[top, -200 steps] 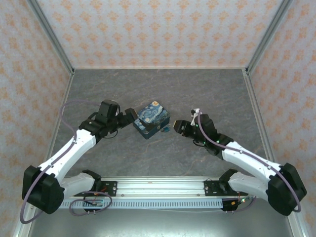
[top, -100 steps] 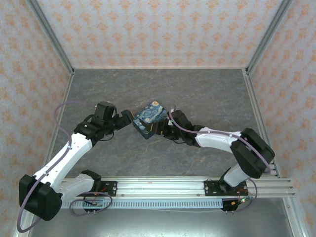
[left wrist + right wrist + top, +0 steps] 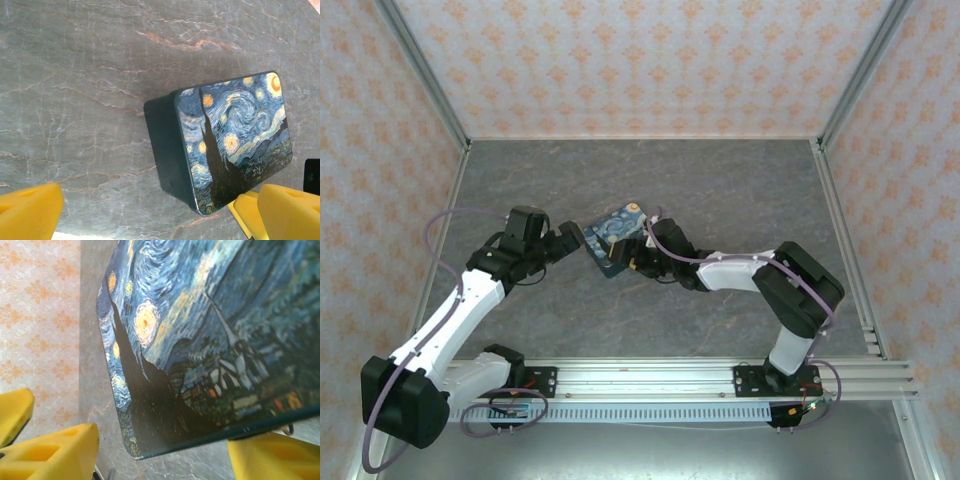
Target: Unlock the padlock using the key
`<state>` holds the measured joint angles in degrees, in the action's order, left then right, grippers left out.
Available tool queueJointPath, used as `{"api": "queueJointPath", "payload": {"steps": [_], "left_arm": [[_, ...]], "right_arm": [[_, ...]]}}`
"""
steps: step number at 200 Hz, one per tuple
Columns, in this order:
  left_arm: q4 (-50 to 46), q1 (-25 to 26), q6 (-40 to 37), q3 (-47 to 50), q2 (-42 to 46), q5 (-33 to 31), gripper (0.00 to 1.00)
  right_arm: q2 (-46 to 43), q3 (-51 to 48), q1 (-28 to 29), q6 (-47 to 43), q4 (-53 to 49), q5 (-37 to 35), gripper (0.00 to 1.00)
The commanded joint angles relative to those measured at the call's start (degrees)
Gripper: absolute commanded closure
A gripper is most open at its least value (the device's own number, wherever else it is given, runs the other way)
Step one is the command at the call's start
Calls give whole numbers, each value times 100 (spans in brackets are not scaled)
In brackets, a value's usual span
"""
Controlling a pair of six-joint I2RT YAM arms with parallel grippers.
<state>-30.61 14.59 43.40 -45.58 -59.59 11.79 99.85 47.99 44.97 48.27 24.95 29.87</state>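
The painted starry-night tin (image 3: 617,233) lies mid-table between both arms. My left gripper (image 3: 582,243) is open at its left corner. In the left wrist view the yellow fingers (image 3: 31,212) stand wide, and the tin (image 3: 230,140) has its near corner between them without touching. My right gripper (image 3: 638,257) is open at the tin's near right side, its jaws straddling a tin corner (image 3: 165,405). A thin metal loop (image 3: 287,429) peeks out under the tin's edge by the right finger (image 3: 270,455). The padlock's body and the key are hidden.
The grey stone-patterned tabletop (image 3: 720,180) stretches behind and beside the tin. Patterned walls with metal posts (image 3: 420,70) close in three sides. A rail (image 3: 640,380) with the arm bases runs along the near edge.
My right arm has swung left from open table up to the tin, covering the small object beside it, and its jaws have widened. The tin and left gripper have shifted slightly left.
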Motion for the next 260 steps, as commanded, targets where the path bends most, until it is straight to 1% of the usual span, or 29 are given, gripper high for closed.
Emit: {"api": "queueJointPath", "payload": {"steps": [1, 23, 48, 68, 92, 113, 124, 150, 163, 174, 186, 192, 203, 219, 229, 238, 260], "left_arm": [[40, -217, -18, 116, 106, 280, 0], [145, -430, 2, 182, 106, 513, 0], [194, -592, -15, 225, 179, 567, 0], [254, -697, 15, 281, 358, 480, 0], [427, -729, 37, 345, 673, 214, 0], [587, -724, -94, 408, 1057, -274, 0], [621, -729, -241, 449, 1305, -690, 0], [932, -727, -666, 663, 1915, -1899, 0], [1374, -725, -925, 945, 2208, -2444, 0], [1835, -728, -1064, 1266, 2432, -2874, 0], [2408, -729, -1243, 1645, 2571, -3186, 0], [2558, -729, -1501, 1755, 2584, -3310, 0], [2616, -728, -1807, 1841, 2518, -3443, 0], [2562, -724, -2253, 1863, 2358, -3492, 0], [2572, -727, -2552, 1910, 2259, -3501, 0], [2586, -729, -2704, 1960, 2170, -3632, 0], [2911, -729, -3062, 2173, 1832, -3731, 0]], "right_arm": [[71, 158, 29, -55, 441, 4, 31], [24, 159, 29, -236, 324, -87, 30], [-336, 44, 27, -559, -306, -339, 30], [-808, -57, 13, -728, -950, -513, 29], [-1447, -201, -62, -991, -1727, -741, 28], [-2127, -282, -300, -1367, -2529, -1026, 27], [-2522, -273, -475, -1648, -3013, -1243, 25], [-3442, -260, -1106, -2321, -3906, -1818, 13], [-3812, -235, -1547, -2684, -4192, -2048, 7], [-4011, -165, -1947, -2932, -4398, -2085, 3], [-4187, -124, -2413, -3179, -4499, -2123, 0], [-4267, -123, -2619, -3281, -4514, -2178, 1], [-4397, -157, -2927, -3540, -4489, -2386, 1], [-4554, -286, -3232, -3922, -4382, -2832, 1], [-4633, -432, -3412, -4135, -4190, -2981, 1], [-4684, -629, -3598, -4319, -3936, -3005, 1], [-4682, -1166, -3857, -4612, -3011, -3141, 1]]}}
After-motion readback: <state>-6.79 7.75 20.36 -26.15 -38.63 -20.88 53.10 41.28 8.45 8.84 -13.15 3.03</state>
